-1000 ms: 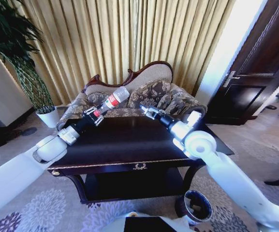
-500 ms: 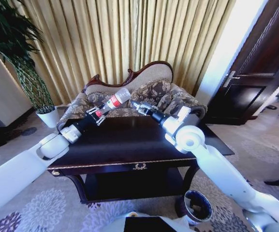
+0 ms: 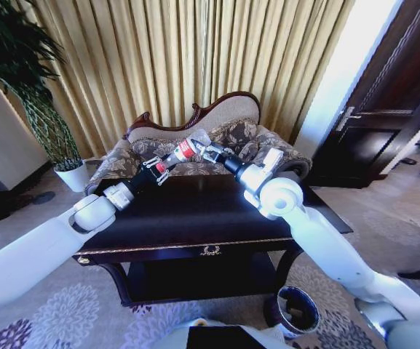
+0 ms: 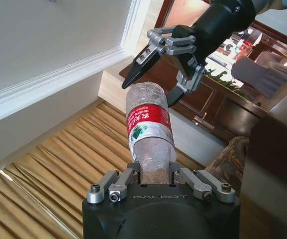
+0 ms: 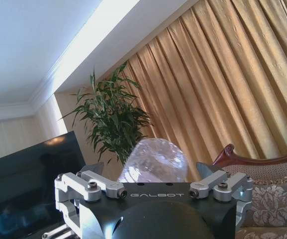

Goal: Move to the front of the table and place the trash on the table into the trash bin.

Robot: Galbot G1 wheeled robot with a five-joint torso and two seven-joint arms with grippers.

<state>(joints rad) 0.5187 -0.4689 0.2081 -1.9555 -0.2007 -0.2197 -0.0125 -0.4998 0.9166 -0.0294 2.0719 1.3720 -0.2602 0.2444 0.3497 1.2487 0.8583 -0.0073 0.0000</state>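
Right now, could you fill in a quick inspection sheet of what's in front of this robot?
Surface: dark glossy table, top looks bare.
Job's things: plastic bottle held up above the table's far edge; black bin on the carpet by the table's right front leg.
Clutter: nothing seen.
Grippers: left gripper shut on the bottle's neck end; right gripper open, its fingers either side of the bottle's other end.
Cables: nothing seen.
Surroundings: sofa, gold curtains, potted plant, dark door.

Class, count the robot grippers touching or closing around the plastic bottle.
2: the left gripper is shut on the bottle at its capped end; the right gripper stands open around its base.
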